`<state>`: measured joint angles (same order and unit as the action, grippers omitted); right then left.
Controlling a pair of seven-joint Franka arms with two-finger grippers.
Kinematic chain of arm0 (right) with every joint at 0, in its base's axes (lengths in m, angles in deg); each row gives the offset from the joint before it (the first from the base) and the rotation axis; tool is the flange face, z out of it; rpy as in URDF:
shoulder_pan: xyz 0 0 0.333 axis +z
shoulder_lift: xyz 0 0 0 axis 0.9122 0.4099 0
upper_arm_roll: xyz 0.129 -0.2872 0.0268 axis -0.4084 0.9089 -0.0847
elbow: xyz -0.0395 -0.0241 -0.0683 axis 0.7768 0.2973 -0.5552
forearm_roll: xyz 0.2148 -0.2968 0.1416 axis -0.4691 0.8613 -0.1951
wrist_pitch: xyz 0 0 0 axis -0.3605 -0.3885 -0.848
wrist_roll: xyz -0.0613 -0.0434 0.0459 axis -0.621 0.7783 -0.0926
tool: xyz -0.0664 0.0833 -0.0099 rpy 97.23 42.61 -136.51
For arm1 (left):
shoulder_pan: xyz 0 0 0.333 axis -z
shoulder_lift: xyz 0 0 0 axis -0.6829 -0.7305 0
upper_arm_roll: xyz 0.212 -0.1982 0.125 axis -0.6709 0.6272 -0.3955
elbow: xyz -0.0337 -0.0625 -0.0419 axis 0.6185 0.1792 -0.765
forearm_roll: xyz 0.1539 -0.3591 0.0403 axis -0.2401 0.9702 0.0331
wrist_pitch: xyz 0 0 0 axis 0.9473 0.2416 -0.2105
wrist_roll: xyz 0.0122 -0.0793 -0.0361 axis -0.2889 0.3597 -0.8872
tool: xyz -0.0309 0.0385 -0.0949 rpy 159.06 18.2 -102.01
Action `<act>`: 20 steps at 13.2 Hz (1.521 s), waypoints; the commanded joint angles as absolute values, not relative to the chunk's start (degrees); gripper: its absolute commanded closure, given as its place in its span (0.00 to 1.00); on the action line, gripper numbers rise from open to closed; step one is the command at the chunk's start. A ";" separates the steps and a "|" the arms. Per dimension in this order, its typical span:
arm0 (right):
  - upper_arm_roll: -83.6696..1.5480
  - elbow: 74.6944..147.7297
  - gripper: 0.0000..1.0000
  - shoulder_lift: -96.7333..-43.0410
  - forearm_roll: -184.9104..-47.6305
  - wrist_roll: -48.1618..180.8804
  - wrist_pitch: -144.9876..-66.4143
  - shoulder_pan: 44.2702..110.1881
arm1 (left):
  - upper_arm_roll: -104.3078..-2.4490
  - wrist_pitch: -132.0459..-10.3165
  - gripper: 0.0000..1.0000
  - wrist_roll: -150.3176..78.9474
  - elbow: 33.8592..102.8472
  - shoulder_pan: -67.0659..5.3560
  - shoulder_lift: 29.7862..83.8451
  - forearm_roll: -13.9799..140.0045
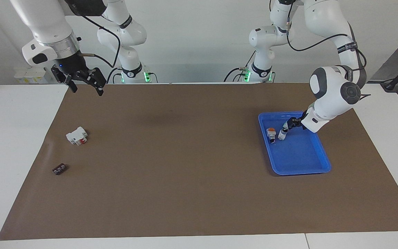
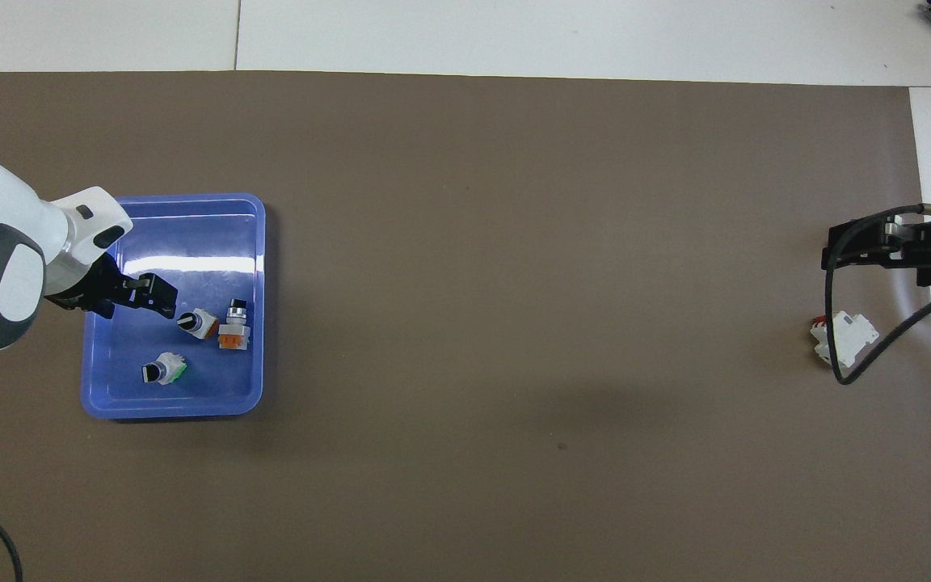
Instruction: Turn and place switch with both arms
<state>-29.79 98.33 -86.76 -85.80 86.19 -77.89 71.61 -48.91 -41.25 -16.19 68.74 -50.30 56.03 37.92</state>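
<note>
The switch (image 2: 164,370), white with a green end block and a black knob, lies free on its side in the blue tray (image 2: 179,404), in the half nearest the robots at the left arm's end. My left gripper (image 2: 154,293) (image 1: 290,123) is open and hangs low over the tray, apart from the switch, beside the white-and-black switch (image 2: 197,322). In the facing view the left hand hides the green switch. My right gripper (image 1: 83,86) is open and holds nothing. It hangs high over the mat's edge at the right arm's end and waits.
An orange-capped switch (image 2: 233,330) (image 1: 271,134) lies in the tray beside the white-and-black one (image 1: 282,134). A white block with a red part (image 1: 77,135) (image 2: 844,338) and a small dark part (image 1: 59,169) lie on the brown mat (image 1: 185,166) at the right arm's end.
</note>
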 commanded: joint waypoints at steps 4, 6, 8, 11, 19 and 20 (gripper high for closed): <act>-29.38 100.27 0.00 -88.39 -87.00 84.03 -78.63 71.78 | -48.32 -41.34 0.00 -15.41 61.64 -50.81 57.02 37.17; -29.38 100.27 0.00 -88.39 -87.00 84.03 -78.63 71.78 | -48.23 -41.34 0.00 -15.84 59.98 -50.28 57.91 37.35; -29.38 100.27 0.00 -88.39 -87.00 84.03 -78.63 71.78 | -47.80 -40.21 0.00 -15.76 56.47 -50.10 58.61 37.35; -29.46 100.27 0.00 -88.39 -87.00 84.03 -78.54 71.78 | -47.62 -40.55 0.00 -15.32 56.28 -50.10 63.70 37.44; -29.38 100.27 0.00 -88.39 -87.00 84.03 -78.54 71.78 | -45.77 -30.71 0.00 -14.18 50.30 -48.70 66.61 37.44; -29.38 100.27 0.00 -88.39 -87.00 84.03 -78.54 71.78 | -45.68 -30.45 0.00 -14.18 50.21 -48.70 66.53 37.52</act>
<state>-29.68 98.56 -86.91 -85.80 85.53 -77.91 72.00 -45.47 -32.15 -14.84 51.30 -49.53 67.05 37.92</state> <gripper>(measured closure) 0.000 0.000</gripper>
